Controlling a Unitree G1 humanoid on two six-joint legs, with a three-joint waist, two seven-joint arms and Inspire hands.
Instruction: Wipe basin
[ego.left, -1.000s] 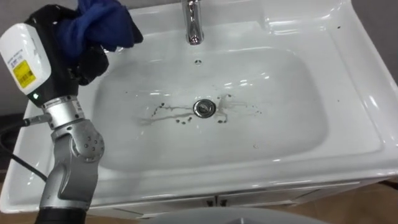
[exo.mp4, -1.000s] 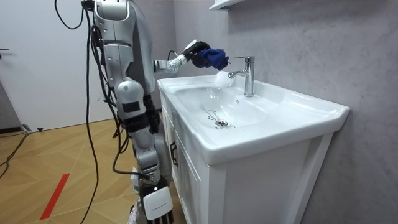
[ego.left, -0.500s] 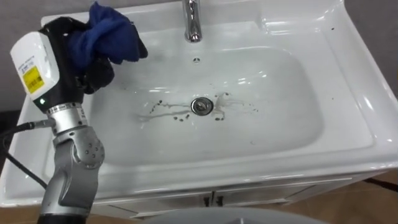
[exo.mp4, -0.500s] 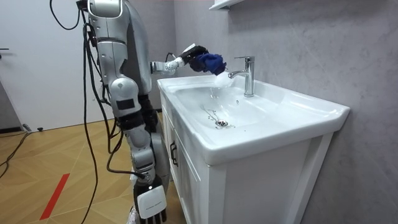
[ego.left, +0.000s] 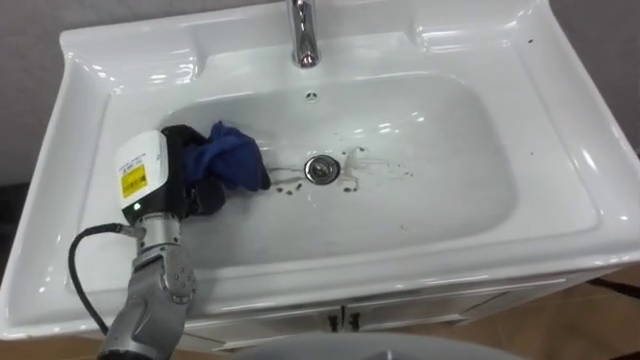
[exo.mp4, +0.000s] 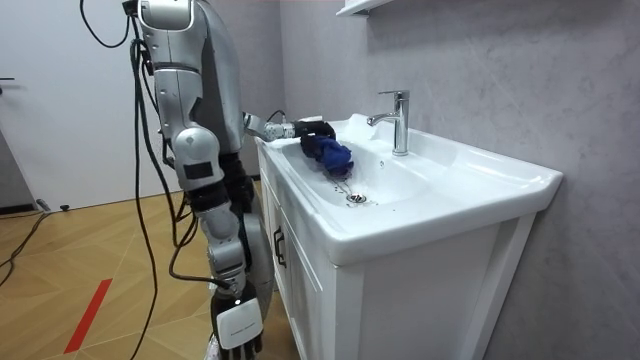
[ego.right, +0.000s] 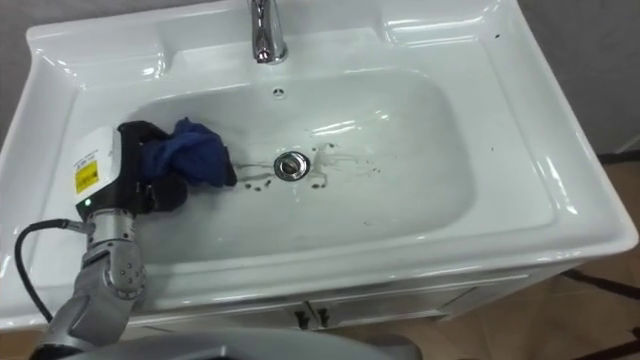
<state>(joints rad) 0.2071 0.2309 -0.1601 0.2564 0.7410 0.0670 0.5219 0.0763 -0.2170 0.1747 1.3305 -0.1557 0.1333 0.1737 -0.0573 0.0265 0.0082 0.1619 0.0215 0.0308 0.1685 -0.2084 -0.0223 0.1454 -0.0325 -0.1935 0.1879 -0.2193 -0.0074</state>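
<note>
From the eye views, the left hand (ego.left: 183, 178) sits low in the left part of the basin (ego.left: 560, 130). Its fingers are curled round a bunched blue cloth (ego.left: 230, 165), just left of the drain (ego.left: 320, 169) and its dark specks (ego.left: 290, 188). The room view adds the robot standing at the cabinet (exo.mp4: 400, 300), right hand (exo.mp4: 238, 328) hanging by its leg; how its fingers stand I cannot tell.
</note>
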